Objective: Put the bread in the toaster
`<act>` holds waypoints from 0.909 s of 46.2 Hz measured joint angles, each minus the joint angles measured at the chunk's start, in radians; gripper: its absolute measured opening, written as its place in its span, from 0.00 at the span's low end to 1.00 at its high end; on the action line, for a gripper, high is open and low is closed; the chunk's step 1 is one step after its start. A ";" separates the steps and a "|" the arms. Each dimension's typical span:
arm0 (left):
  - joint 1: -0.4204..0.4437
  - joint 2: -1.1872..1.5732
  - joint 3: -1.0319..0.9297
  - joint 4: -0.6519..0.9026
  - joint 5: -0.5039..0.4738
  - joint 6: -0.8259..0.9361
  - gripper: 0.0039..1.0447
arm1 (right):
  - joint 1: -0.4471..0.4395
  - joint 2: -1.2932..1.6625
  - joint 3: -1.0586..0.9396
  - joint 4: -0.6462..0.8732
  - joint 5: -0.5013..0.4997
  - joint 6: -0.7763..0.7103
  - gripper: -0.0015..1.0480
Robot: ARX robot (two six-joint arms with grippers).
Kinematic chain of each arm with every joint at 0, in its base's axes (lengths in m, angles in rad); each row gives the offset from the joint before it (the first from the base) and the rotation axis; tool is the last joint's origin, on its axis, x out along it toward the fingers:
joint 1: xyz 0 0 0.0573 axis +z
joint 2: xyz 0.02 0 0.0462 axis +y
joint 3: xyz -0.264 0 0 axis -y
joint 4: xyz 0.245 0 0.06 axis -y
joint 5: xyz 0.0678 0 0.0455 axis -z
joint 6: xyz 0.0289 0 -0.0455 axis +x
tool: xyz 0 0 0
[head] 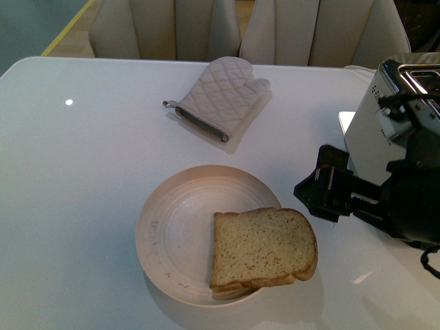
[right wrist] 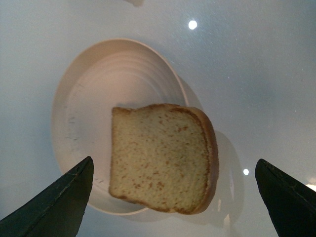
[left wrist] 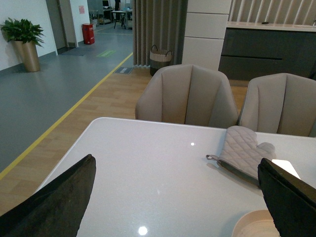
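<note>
One slice of tan bread with a brown crust lies flat on a pale pink plate, overhanging the plate's near right rim. The white toaster stands at the table's right edge, its chrome top partly hidden by my right arm. My right gripper hovers open just right of the plate, in front of the toaster. In the right wrist view the bread lies below the right gripper, between its spread fingers, untouched. My left gripper is open over bare table and holds nothing.
A quilted grey oven mitt lies behind the plate, toward the table's far edge; the mitt also shows in the left wrist view, beside the plate's rim. Beige chairs stand behind the white table.
</note>
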 joint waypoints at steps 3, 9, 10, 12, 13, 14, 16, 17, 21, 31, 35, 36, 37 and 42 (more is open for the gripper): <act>0.000 0.000 0.000 0.000 0.000 0.000 0.94 | -0.014 0.081 0.010 0.041 -0.022 0.013 0.91; 0.000 0.000 0.000 0.000 0.000 0.000 0.94 | -0.043 0.237 0.052 0.095 -0.060 0.041 0.91; 0.000 0.000 0.000 0.000 0.000 0.000 0.94 | -0.046 0.253 0.058 0.100 -0.066 0.047 0.91; 0.000 0.000 0.000 0.000 0.000 0.000 0.94 | -0.051 0.286 0.071 0.116 -0.089 0.063 0.91; 0.000 0.000 0.000 0.000 0.000 0.000 0.94 | -0.053 0.298 0.077 0.120 -0.095 0.069 0.91; 0.000 0.000 0.000 0.000 0.000 0.000 0.94 | -0.053 0.303 0.079 0.121 -0.097 0.072 0.91; 0.000 0.000 0.000 0.000 0.000 0.000 0.94 | -0.053 0.317 0.087 0.125 -0.105 0.082 0.91; 0.000 0.000 0.000 0.000 0.000 0.000 0.94 | -0.053 0.326 0.091 0.129 -0.114 0.088 0.91; 0.000 0.000 0.000 0.000 0.000 0.000 0.94 | -0.052 0.357 0.112 0.146 -0.148 0.123 0.91; 0.000 0.000 0.000 0.000 0.000 0.000 0.94 | -0.032 0.424 0.146 0.151 -0.163 0.172 0.91; 0.000 0.000 0.000 0.000 0.000 0.000 0.94 | -0.026 0.439 0.146 0.159 -0.171 0.192 0.75; 0.000 0.000 0.000 0.000 0.000 0.000 0.94 | -0.024 0.439 0.146 0.162 -0.175 0.196 0.72; 0.000 0.000 0.000 0.000 0.000 0.000 0.94 | -0.023 0.439 0.146 0.166 -0.181 0.206 0.67; 0.000 0.000 0.000 0.000 0.000 0.000 0.94 | -0.021 0.439 0.148 0.168 -0.193 0.232 0.45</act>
